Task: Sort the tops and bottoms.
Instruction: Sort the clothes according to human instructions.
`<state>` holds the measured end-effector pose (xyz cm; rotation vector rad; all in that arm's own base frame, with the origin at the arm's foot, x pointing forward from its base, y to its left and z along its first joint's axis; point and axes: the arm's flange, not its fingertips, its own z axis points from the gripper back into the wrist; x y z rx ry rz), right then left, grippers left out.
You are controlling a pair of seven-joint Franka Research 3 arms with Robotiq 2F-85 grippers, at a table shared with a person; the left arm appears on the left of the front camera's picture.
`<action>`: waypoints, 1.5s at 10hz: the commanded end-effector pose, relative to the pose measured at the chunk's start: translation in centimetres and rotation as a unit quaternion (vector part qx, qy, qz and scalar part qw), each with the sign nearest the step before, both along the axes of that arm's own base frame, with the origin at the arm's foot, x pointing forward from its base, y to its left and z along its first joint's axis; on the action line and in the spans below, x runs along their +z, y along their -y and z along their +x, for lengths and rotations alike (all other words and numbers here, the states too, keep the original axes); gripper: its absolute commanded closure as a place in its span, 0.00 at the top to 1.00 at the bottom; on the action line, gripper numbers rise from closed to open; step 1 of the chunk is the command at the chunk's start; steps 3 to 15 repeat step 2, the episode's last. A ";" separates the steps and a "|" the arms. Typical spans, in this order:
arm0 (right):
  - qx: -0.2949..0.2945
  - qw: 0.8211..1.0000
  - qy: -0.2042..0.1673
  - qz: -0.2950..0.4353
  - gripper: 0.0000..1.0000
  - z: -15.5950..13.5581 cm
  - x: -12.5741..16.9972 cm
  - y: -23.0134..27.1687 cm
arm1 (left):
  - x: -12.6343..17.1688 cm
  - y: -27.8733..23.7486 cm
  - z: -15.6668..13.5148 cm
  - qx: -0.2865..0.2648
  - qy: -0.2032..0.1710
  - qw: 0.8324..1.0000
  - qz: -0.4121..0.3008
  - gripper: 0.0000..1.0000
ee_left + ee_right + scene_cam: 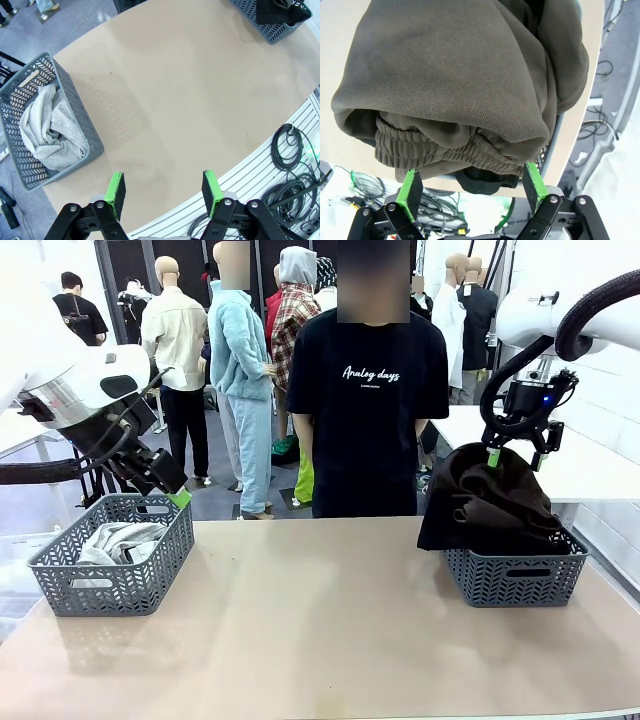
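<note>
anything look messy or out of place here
Yes: the dark brown garment is heaped above the right basket and spills over its left rim toward the table instead of lying inside. The pale grey garment lies crumpled in the left basket.

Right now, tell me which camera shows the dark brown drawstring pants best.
Right wrist view: the dark brown pants are close up, elastic waistband visible. Front view shows them heaped over the right basket; left wrist view catches a dark corner far off.

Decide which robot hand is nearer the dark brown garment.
Right. The right hand hovers open just above the dark brown garment; the left hand is across the table above the other basket.
</note>
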<state>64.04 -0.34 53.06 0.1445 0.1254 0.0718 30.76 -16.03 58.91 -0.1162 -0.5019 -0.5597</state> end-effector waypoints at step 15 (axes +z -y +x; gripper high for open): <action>0.000 1.000 0.005 0.000 1.00 0.0 0.0 -0.1 | 0.1 -0.1 0.1 0.001 0.002 1.000 -0.002 0.80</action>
